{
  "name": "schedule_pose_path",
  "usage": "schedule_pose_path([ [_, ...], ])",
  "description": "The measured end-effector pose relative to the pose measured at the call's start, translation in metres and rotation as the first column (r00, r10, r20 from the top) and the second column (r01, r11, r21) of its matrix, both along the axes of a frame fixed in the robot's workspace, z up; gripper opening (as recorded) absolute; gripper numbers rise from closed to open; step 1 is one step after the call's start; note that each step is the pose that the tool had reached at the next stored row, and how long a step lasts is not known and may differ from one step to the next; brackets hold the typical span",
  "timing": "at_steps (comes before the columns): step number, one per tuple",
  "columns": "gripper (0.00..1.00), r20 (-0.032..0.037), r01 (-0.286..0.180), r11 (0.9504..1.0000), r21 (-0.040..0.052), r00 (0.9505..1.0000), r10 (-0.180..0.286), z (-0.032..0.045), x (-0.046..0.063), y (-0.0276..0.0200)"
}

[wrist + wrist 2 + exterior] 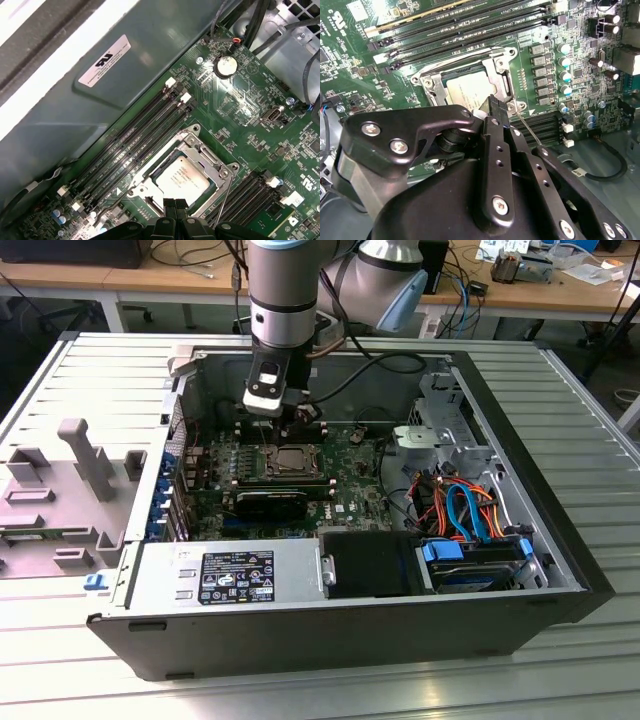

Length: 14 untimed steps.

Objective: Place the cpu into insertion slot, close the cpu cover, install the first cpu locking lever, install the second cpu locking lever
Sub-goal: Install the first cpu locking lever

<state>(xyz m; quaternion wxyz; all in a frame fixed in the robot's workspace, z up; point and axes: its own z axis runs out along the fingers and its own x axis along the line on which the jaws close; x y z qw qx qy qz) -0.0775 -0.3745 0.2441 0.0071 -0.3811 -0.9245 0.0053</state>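
Your gripper point(175, 204) is hovering low over the green board point(240, 100), just at one edge of the insertion slot point(141, 189). Its fingers are pressing together, clenched, with nothing between them. The cpu point(182, 175) is lying flat inside the slot, and the cpu cover point(205, 155) is lying closed around it, with the grey top showing through the window. A thin lever point(226, 197) is running beside the slot, near the fingers. In the exterior view the arm is reaching down into the open computer case point(350, 640).
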Motion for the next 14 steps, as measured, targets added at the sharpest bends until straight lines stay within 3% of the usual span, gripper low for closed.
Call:
schedule_pose_path([
  [14,0.11,0.0,-0.042,0.9991,0.0,0.9991,0.042,0.0,0.0,0.0],
])
